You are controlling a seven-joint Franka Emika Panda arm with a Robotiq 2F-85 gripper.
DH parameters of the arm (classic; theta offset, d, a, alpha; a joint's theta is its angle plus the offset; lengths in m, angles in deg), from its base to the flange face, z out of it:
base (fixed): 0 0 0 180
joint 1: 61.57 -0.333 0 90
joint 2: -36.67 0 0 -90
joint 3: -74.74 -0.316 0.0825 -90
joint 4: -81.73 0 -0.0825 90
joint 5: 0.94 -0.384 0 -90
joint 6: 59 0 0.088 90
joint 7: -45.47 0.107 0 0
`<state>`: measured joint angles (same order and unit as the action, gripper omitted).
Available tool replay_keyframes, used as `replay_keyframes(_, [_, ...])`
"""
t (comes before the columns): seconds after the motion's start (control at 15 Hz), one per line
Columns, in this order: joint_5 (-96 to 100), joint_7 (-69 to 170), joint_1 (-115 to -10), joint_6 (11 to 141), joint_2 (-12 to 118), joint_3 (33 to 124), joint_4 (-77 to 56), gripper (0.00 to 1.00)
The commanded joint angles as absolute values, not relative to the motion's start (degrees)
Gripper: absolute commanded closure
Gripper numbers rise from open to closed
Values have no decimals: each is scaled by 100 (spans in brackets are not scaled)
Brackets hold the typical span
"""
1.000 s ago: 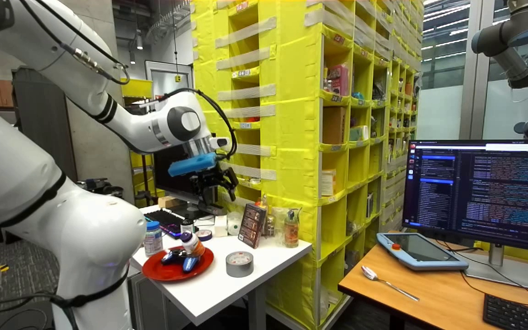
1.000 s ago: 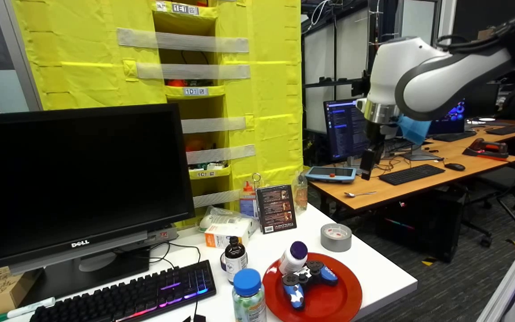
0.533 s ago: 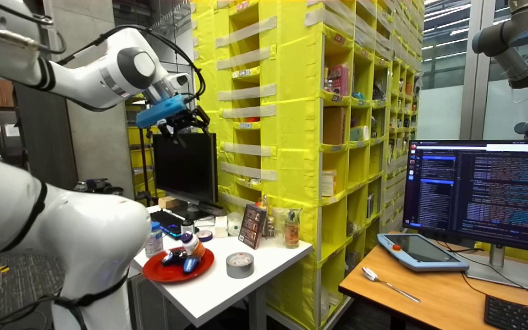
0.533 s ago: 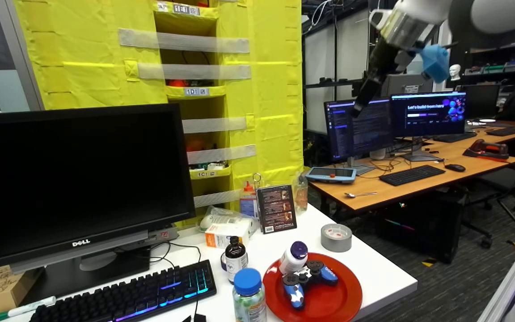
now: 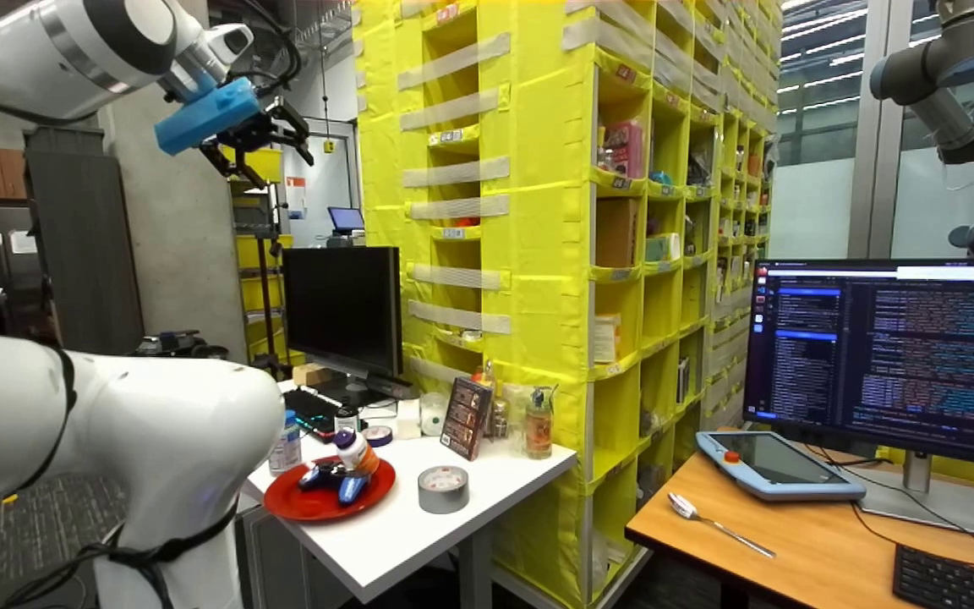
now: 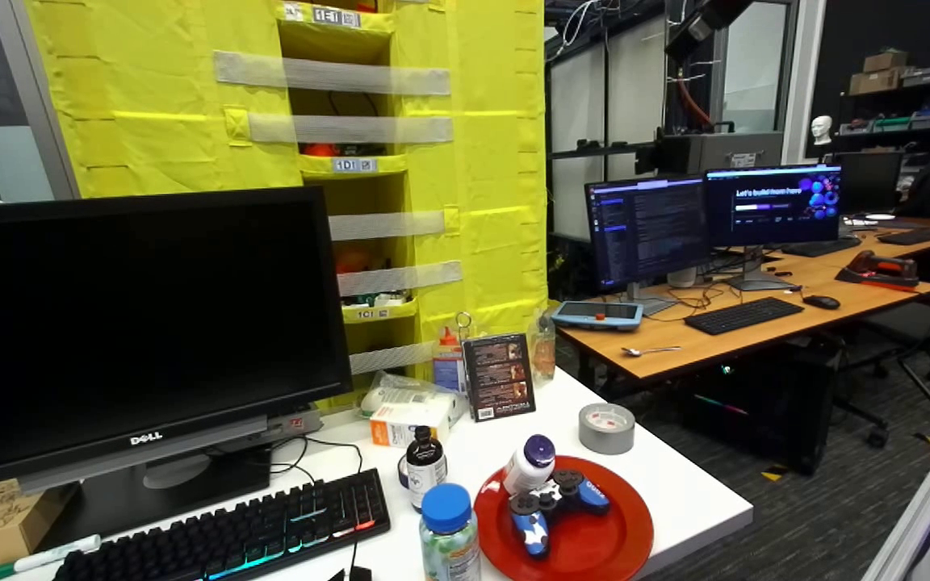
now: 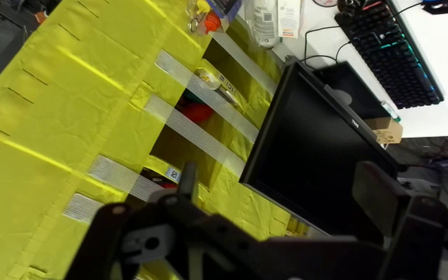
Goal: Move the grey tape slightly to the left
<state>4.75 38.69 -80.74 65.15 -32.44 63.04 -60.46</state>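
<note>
The grey ring-shaped tape roll (image 5: 443, 501) sits on the smooth white counter (image 5: 394, 541). The black fingers (image 7: 375, 194), spread wide, look blurry.

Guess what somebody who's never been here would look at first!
Probably the huge yellow shelf tower, standing behind the white table in both exterior views. Next might come the shiny red plate on that table, with a blue game controller on it and the grey tape nearby, not touching. Then the big white robot arm at the left of an exterior view, its open end effector high up.
</note>
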Motion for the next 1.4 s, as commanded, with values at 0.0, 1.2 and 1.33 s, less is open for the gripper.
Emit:
replay_keyframes(0.0, [325,3739,-8090,6569,-2674,6104,-5759,0])
replay_keyframes(1.2, [496,4267,-7004,7147,-224,6502,-6359,0])
replay_keyframes(1.33, [334,4371,-7046,7235,-73,6597,-6509,0])
